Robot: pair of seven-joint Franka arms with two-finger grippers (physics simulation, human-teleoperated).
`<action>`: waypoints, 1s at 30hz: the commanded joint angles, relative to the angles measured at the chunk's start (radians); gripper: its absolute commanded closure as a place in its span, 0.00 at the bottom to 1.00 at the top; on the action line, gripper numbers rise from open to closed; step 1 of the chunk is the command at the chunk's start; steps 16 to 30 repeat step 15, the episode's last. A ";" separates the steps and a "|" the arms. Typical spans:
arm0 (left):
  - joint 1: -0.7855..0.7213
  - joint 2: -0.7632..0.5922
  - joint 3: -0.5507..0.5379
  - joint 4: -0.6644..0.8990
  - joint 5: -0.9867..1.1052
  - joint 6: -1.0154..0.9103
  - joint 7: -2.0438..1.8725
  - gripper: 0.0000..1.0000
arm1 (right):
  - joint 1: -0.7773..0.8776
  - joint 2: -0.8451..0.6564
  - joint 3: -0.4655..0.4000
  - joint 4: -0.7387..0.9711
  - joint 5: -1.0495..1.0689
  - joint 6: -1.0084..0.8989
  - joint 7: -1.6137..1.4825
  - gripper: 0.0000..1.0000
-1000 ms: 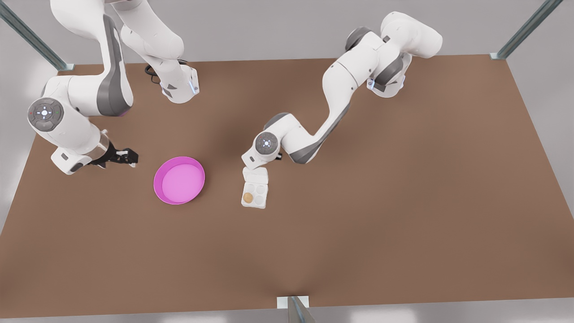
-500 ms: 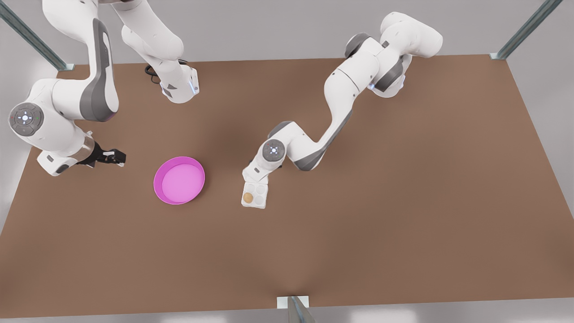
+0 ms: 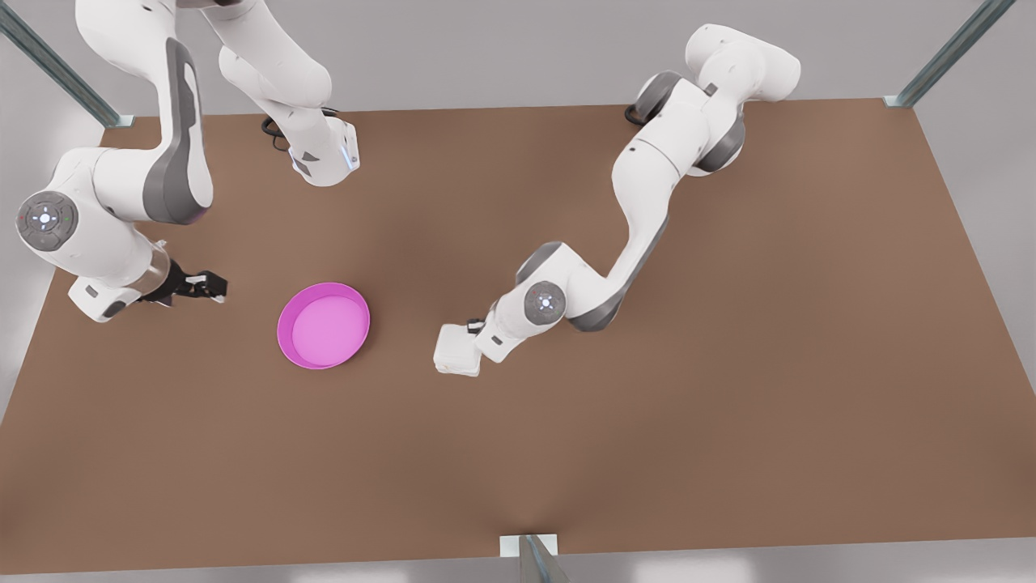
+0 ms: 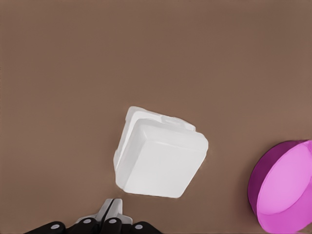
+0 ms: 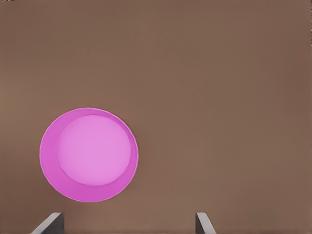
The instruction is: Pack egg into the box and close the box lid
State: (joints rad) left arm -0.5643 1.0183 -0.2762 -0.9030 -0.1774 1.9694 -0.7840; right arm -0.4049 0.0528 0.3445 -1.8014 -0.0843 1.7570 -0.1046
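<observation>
Box lid [image 4: 161, 163] lies shut; left hand [image 4: 111, 213] pinched closed beside it, right hand [image 3: 198, 286] spread open, waiting.

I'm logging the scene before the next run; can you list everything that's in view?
Box: one, white, lid down, mid table.
Plate: one, pink, on the front view's left of the box, apart from it.
Table: one, brown, under everything.
Struts: three, grey, two far corners and near edge.
Left hand: one, black with white tips, shut, beside the box.
Right hand: one, black, open, waits on the front view's left of the plate.
</observation>
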 commanded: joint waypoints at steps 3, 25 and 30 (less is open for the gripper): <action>0.274 -0.249 -0.008 0.001 0.120 -0.547 0.040 0.76 | -0.011 -0.002 -0.004 0.002 0.009 0.006 -0.058 0.00; 0.511 -0.839 0.195 -0.452 0.260 -0.649 0.841 0.00 | -0.005 -0.033 -0.001 0.160 -0.006 -0.131 -0.058 0.00; 0.511 -0.839 0.195 -0.452 0.260 -0.649 0.841 0.00 | -0.005 -0.033 -0.001 0.160 -0.006 -0.131 -0.058 0.00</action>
